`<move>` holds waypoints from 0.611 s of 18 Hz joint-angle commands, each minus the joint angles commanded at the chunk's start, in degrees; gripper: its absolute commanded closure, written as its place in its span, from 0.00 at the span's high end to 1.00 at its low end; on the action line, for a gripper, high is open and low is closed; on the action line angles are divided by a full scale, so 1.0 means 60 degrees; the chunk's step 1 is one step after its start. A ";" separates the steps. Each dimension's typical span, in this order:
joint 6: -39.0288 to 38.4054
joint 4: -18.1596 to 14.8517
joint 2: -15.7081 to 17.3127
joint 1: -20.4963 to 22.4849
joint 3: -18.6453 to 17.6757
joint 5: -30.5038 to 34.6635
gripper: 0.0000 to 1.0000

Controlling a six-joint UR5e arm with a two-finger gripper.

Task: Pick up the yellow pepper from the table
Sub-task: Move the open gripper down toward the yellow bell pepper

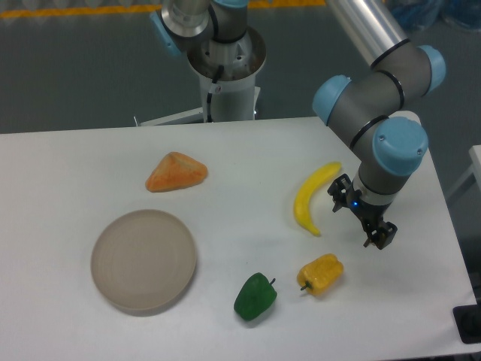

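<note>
The yellow pepper lies on the white table near the front right, its short dark stem pointing left. My gripper hangs just above the tabletop, to the right of the pepper and a little behind it, apart from it. Its black fingers stand open with nothing between them.
A green pepper lies left of the yellow one. A banana lies just left of the gripper. An orange wedge-shaped piece sits at the middle back and a round beige plate at the front left. The table's right edge is close to the gripper.
</note>
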 joint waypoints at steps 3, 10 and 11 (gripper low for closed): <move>-0.0015 -0.0015 0.0015 0.0000 -0.0015 0.0000 1.00; -0.1125 0.0321 -0.0015 -0.0117 -0.0015 -0.0131 1.00; -0.1360 0.0467 -0.0029 -0.0190 -0.0029 -0.0146 1.00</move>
